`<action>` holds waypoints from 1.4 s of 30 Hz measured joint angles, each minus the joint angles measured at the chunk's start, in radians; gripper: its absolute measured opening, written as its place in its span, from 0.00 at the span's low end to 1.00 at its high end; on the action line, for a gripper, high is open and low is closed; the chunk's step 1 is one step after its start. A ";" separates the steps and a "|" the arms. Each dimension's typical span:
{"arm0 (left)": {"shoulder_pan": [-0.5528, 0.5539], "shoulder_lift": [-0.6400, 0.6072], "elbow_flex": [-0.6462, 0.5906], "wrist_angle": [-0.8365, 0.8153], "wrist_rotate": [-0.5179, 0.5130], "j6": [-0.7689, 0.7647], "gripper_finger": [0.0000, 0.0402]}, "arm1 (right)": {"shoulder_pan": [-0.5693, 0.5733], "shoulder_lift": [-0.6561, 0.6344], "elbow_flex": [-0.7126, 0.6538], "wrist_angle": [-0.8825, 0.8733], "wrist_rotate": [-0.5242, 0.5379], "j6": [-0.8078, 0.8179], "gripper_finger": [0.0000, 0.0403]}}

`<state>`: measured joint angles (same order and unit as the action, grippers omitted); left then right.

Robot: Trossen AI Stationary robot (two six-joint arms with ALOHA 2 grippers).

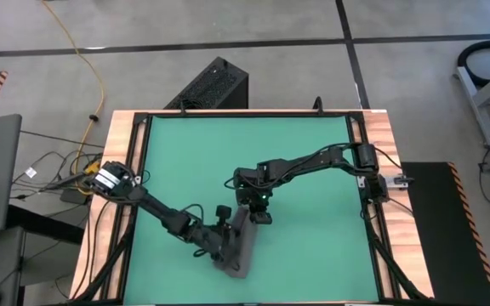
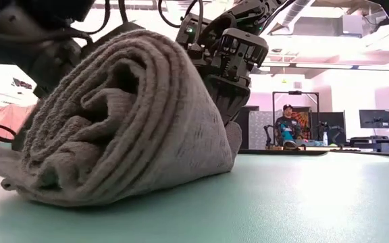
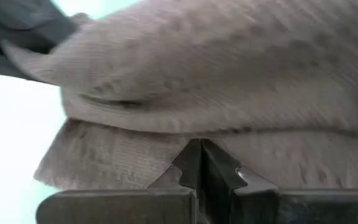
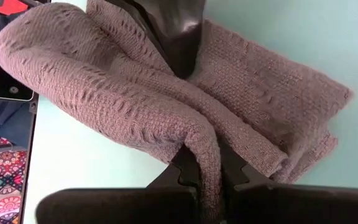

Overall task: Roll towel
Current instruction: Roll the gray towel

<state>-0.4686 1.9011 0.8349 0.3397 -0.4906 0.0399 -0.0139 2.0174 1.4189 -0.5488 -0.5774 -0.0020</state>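
Already the towel (image 2: 127,121) sits as a thick coil on the green counter (image 1: 313,170), toward its front edge, so the rolling looks close to finished. The left claw (image 3: 199,163) is closed, its tips pressed against the roll's lower edge. The right claw (image 4: 207,171) is pinched on a raised fold of the cloth. Next, that fold probably needs laying over the coil and releasing without loosening the layers. From above, both arms cover most of the roll, and its far end and tag are hidden.
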 joint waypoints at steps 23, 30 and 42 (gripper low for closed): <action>0.031 0.111 0.043 0.124 0.090 0.046 0.00 | -0.025 0.084 0.003 0.070 -0.034 0.022 0.07; -0.004 0.080 0.060 0.054 0.046 0.011 0.00 | -0.046 0.124 0.004 0.057 -0.066 0.032 0.07; -0.144 -0.197 0.058 -0.267 -0.179 -0.133 0.00 | -0.037 0.127 0.002 0.058 -0.003 0.029 0.07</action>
<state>-0.6124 1.7041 0.8929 0.0732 -0.6694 -0.0931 -0.0508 2.1448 1.4212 -0.4903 -0.5801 0.0268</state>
